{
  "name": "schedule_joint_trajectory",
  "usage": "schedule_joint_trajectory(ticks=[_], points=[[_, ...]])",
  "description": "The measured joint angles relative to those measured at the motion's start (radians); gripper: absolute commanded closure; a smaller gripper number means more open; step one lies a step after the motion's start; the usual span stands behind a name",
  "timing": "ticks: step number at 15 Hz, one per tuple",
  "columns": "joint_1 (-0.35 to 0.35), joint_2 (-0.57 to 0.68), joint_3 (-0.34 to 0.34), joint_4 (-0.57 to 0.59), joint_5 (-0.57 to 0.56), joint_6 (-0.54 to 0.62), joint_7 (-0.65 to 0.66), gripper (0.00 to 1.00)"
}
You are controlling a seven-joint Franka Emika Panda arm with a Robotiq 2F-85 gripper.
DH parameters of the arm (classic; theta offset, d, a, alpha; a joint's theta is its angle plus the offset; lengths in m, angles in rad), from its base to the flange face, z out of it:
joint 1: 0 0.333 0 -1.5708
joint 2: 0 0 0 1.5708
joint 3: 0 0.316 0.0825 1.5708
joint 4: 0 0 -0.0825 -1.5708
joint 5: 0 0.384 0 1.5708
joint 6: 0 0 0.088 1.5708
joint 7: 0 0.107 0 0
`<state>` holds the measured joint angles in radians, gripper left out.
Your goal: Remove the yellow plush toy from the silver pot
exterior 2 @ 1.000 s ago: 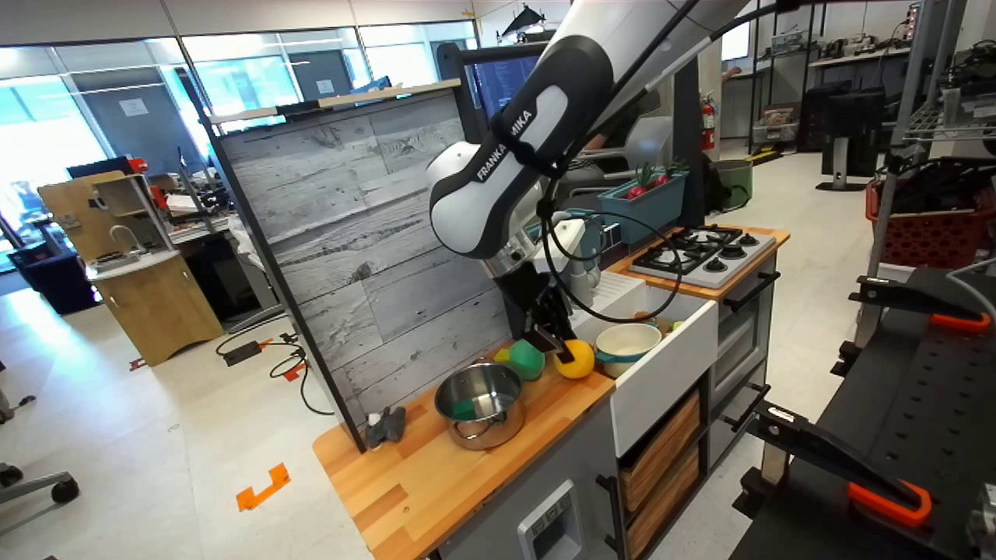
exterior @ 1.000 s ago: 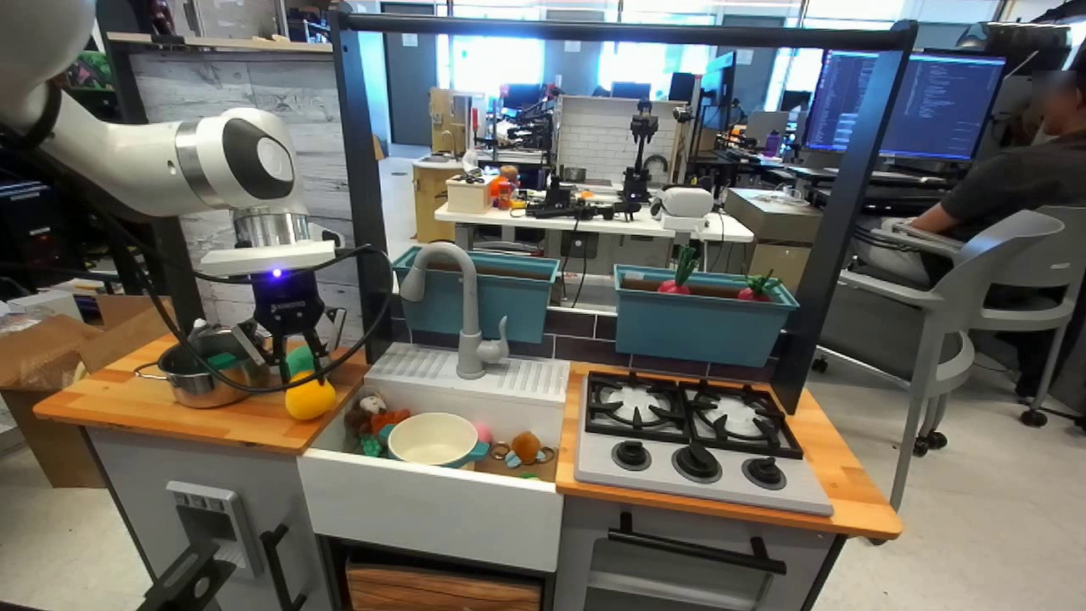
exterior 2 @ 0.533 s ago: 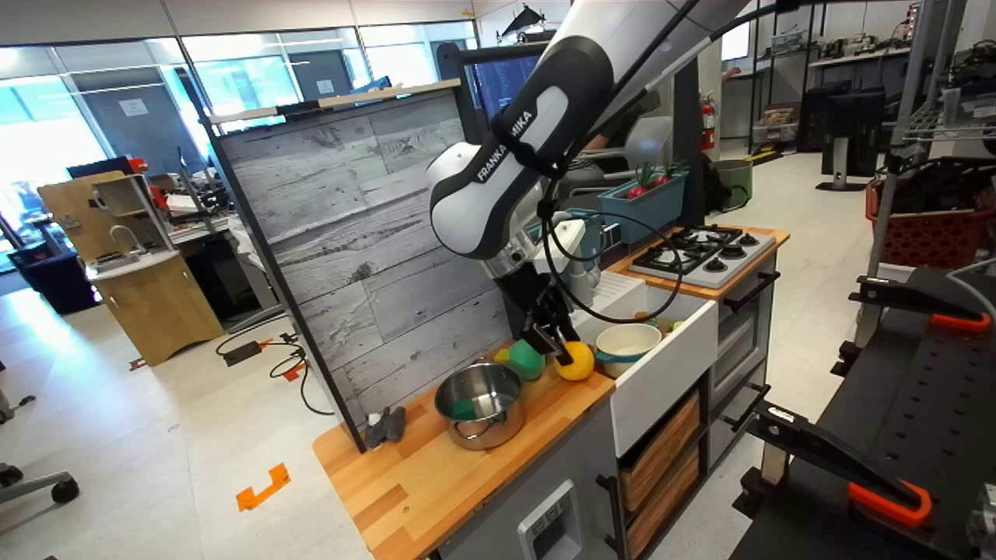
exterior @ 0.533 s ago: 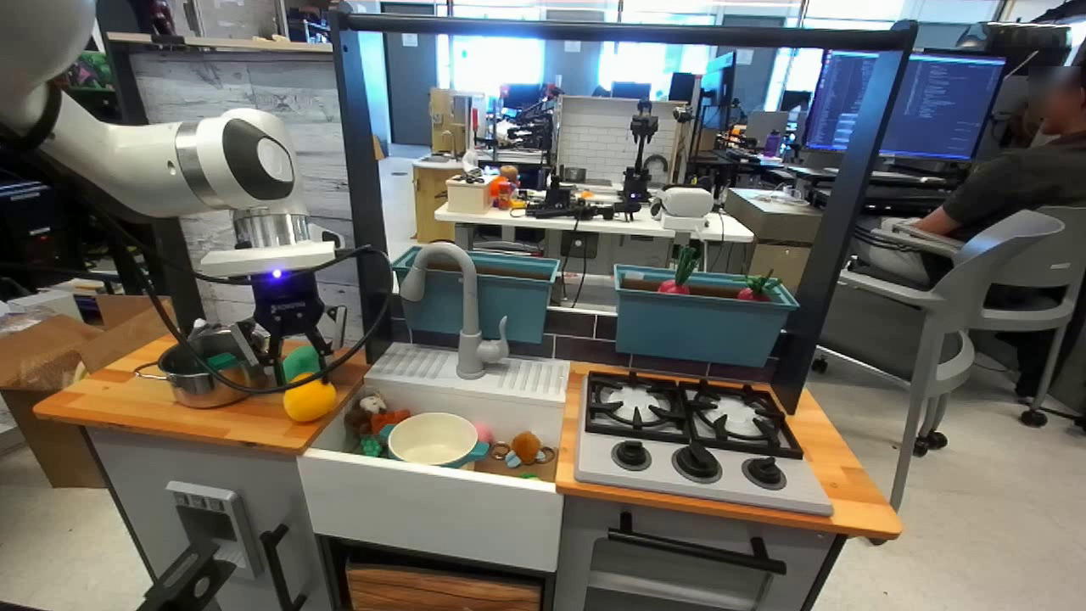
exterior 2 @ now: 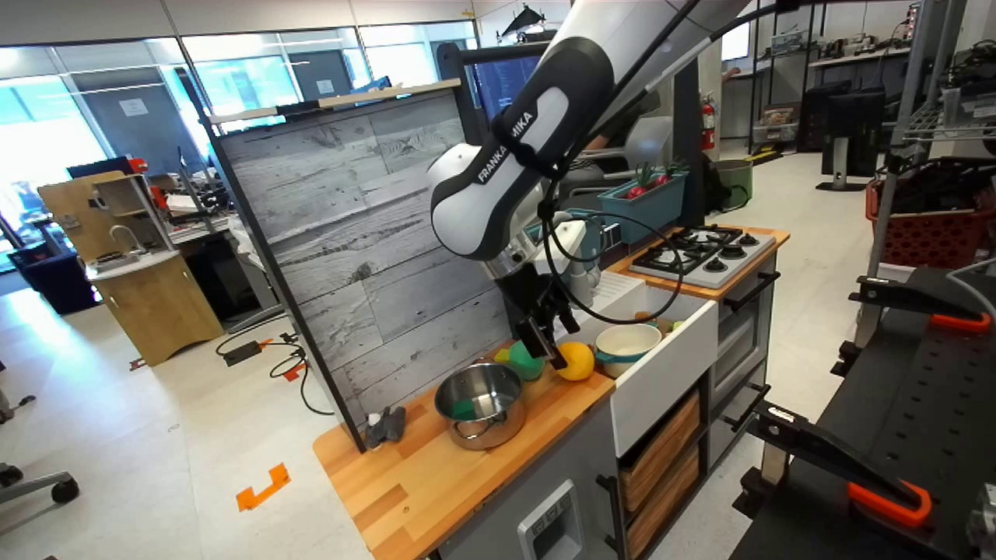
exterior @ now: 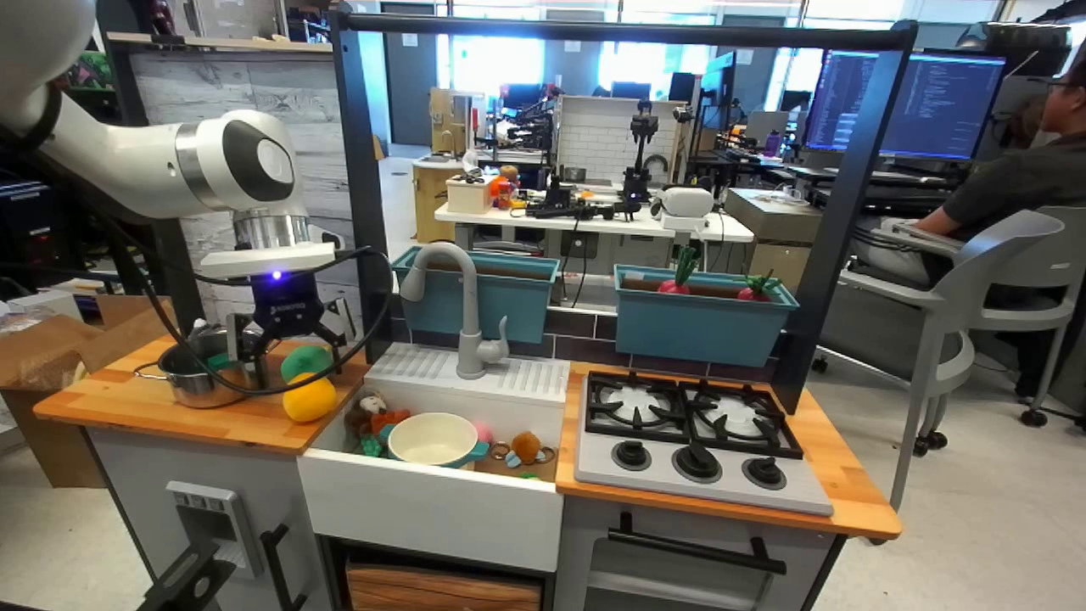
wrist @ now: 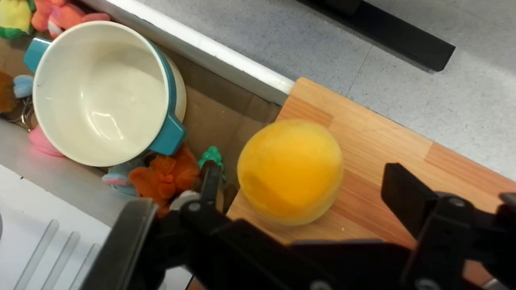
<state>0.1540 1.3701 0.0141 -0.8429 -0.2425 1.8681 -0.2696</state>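
Well, I see something green (exterior 2: 464,410) inside the shiny silver pot (exterior 2: 498,434); the fuzzy, rounded yellow plush toy (wrist: 290,171) sits on wooden counter (exterior 2: 436,474) near my gripper (wrist: 300,175), spread wide.

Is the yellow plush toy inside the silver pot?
No: in an exterior view, the yellow plush toy rests on the wooden counter, apart from the silver pot.

Both ext. views bright; windows (exterior: 490,64) near top of frame blown out, w/ bluish fringe. Floor (exterior 2: 23,327), far L of frame, catches glare in an ext. view. Wrist view: glints inside cream bowl (wrist: 121,68), upper L; gripper (wrist: 305,185), btm, dark & soft, prob. out of focus.
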Motion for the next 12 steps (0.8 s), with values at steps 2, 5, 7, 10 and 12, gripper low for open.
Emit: schedule_joint_trajectory(ticks=[2,5,7,10,12], points=[[0.000,0.000,0.000,-0.001,0.000,0.001,0.000,0.00],[-0.001,0.000,0.000,-0.006,0.000,0.001,-0.004,0.00],[-0.002,0.000,0.000,-0.014,0.000,0.001,-0.008,0.00],[-0.002,0.000,0.000,-0.017,0.000,0.001,-0.009,0.00],[-0.002,-0.001,0.000,-0.017,0.000,0.001,-0.010,0.00]])
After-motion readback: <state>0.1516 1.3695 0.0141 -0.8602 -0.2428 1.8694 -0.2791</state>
